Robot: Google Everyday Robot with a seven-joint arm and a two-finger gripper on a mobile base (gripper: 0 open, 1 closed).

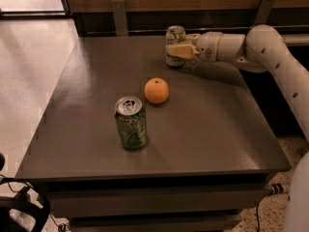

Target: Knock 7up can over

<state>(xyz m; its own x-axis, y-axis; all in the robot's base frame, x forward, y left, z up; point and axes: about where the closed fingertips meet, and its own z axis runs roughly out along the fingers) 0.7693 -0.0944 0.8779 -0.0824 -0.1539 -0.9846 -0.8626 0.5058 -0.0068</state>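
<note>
The 7up can (pixel 175 33) is a pale silver can with a silver top. It stands upright at the far side of the dark grey table (pixel 207 129), right of centre. My gripper (pixel 179 50) reaches in from the right on the white arm (pixel 260 47). It sits right against the can's front and right side, covering the can's middle. The can's lettering is mostly hidden behind the gripper.
A darker green can with a swirl pattern (pixel 130 123) stands upright near the table's front left. An orange (pixel 157 90) lies between the two cans. A wooden wall with metal brackets runs behind the table. Cables lie on the floor at the lower left.
</note>
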